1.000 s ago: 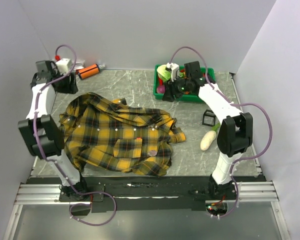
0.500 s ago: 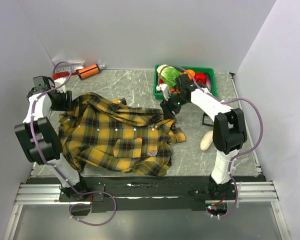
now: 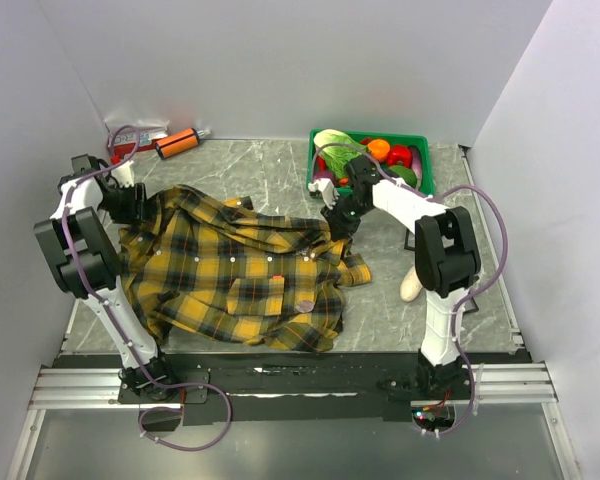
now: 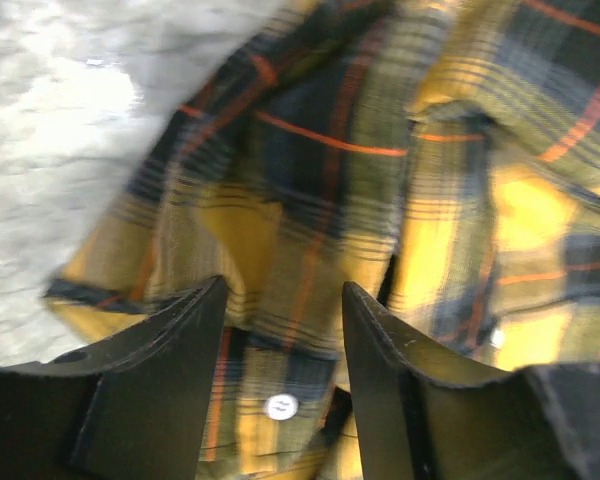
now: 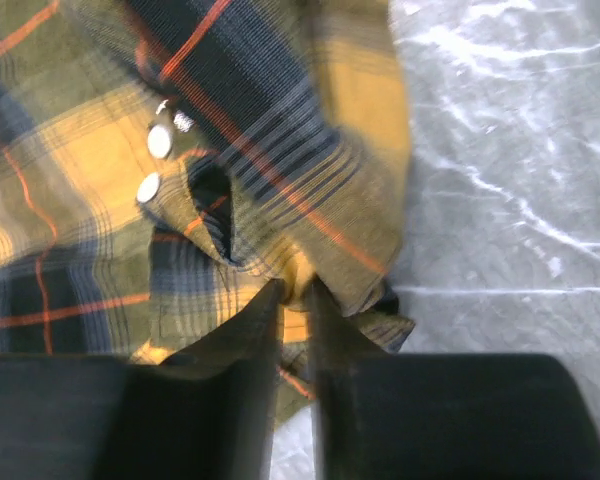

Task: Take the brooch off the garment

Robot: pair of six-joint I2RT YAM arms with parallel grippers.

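While the shirt point(image 3: 230, 275) lies spread across the surface point(image 3: 280, 180), the brooch point(image 3: 307, 304) sits on its front, just right of the chest pocket point(image 3: 256, 296) and toward the near hem. The left claw point(image 4: 285, 290) stands wide over the shirt's far left corner, a white button point(image 4: 280, 406) showing between its fingers. The right claw point(image 5: 295, 290) is narrow, pinched on a fold at the shirt's far right edge, well apart from the brooch.
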